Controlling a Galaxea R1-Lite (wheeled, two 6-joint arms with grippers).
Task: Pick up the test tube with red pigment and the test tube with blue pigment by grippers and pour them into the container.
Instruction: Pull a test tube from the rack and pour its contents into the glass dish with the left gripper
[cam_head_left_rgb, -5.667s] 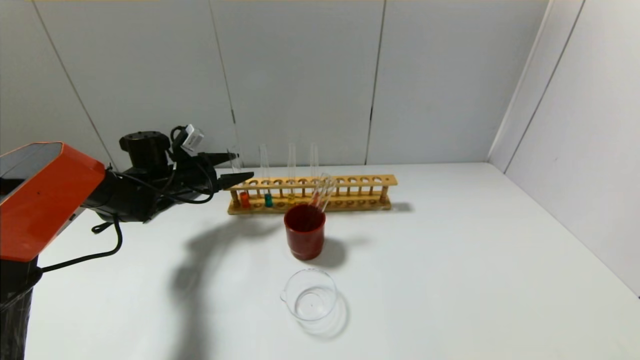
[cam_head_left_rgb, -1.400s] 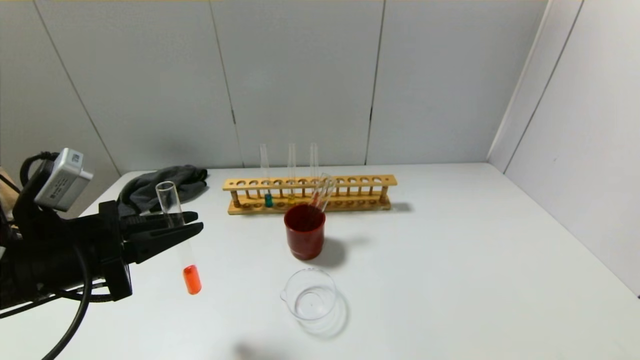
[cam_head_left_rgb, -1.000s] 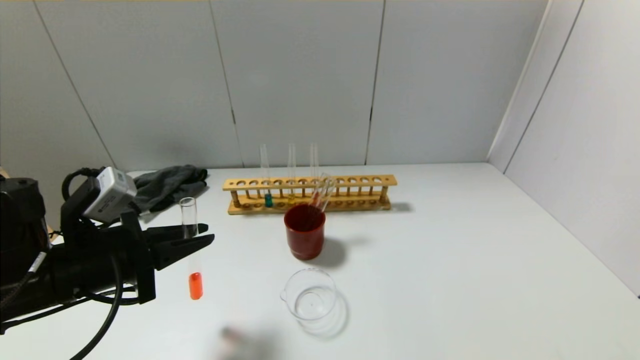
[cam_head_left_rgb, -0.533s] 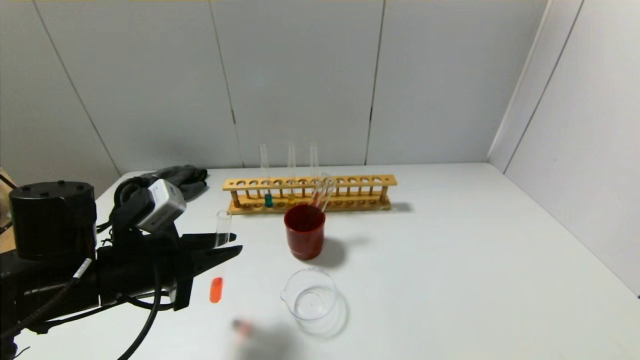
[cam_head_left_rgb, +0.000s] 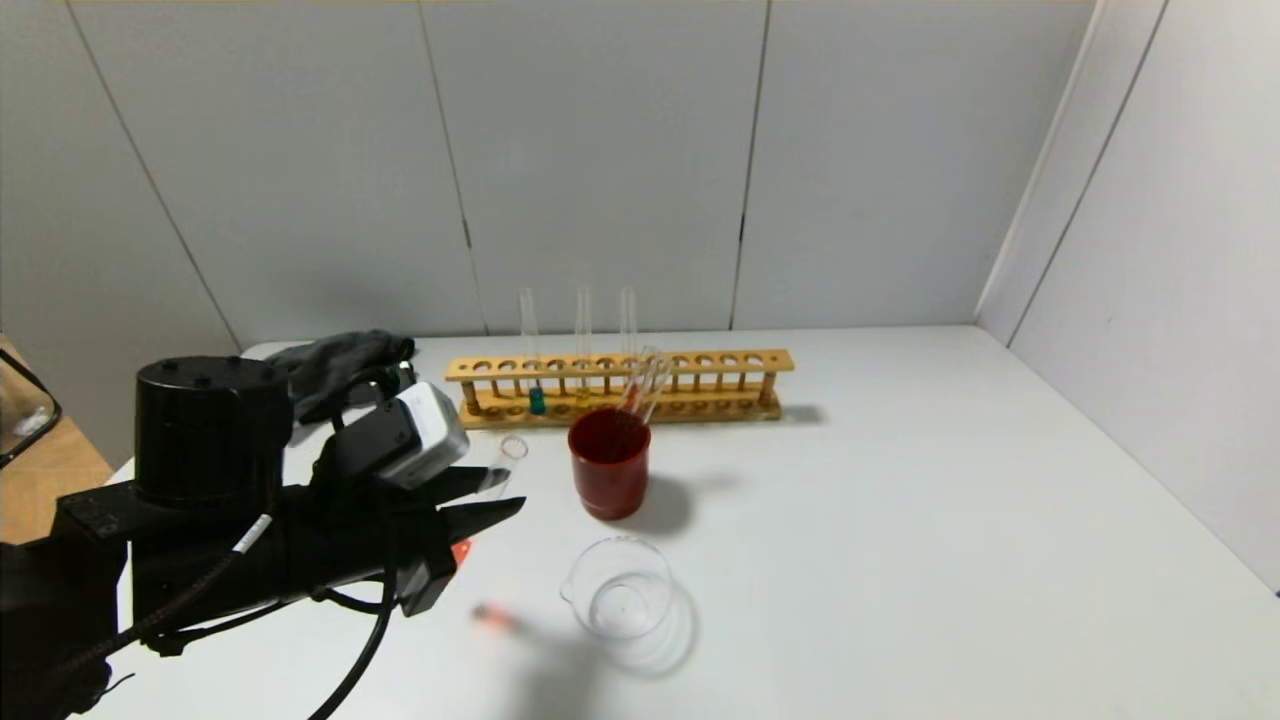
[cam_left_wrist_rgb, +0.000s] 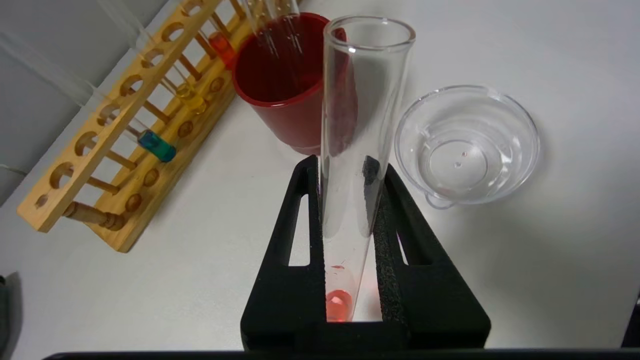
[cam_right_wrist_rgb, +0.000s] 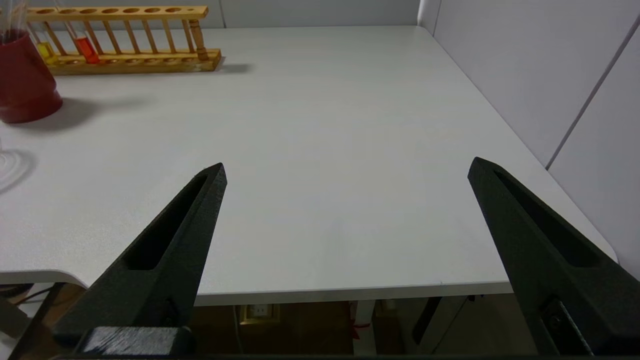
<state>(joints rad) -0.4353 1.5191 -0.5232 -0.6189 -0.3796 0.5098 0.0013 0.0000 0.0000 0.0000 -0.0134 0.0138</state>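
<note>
Head view hides the grip: left gripper (cam_head_left_rgb: 495, 500) blocks most of the red tube (cam_head_left_rgb: 512, 452). Left wrist view shows its jaws clamped on that tube (cam_left_wrist_rgb: 357, 150), beaker (cam_left_wrist_rgb: 467, 145) just beyond the tips, blue tube (cam_left_wrist_rgb: 155, 145) in the rack (cam_left_wrist_rgb: 100, 145). Right gripper (cam_right_wrist_rgb: 345, 172) spread wide at the table (cam_right_wrist_rgb: 350, 100) edge. No readable writing.
</note>
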